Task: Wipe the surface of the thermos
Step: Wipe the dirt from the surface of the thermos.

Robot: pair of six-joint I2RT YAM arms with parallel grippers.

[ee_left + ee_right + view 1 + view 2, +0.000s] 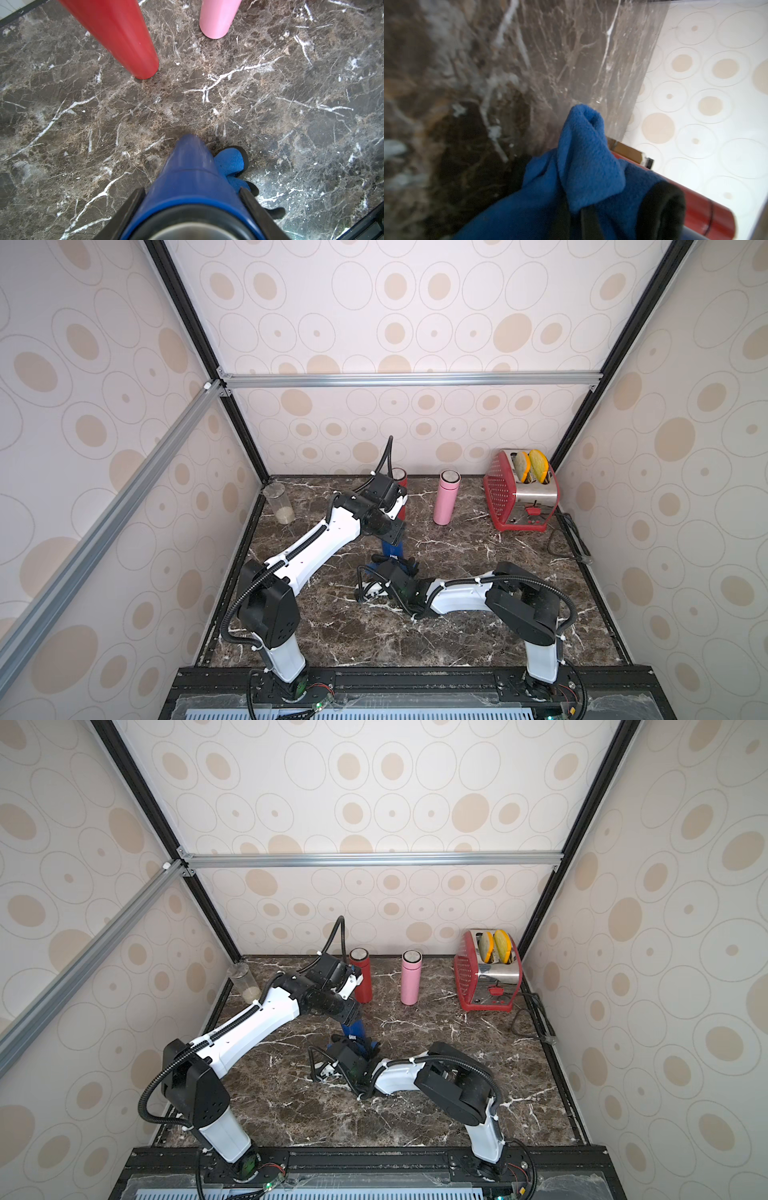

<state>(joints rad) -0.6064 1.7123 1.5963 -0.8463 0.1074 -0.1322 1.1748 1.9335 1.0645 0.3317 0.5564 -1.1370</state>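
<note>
L pincer [193, 201] clamps upright blue thermos [191, 166] by top; R pincer [394, 565] pinches cloth [583, 155] beside its lower flank.

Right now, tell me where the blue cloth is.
In the right wrist view the blue cloth is clamped in the right fingers, against the blue thermos that the left fingers hold mid-table, in front of the red thermos.

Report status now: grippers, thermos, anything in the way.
Left gripper shut on blue thermos, near its cap. Right gripper shut on blue cloth, at the thermos's side. Red thermos and pink thermos behind, clear of it.
</note>
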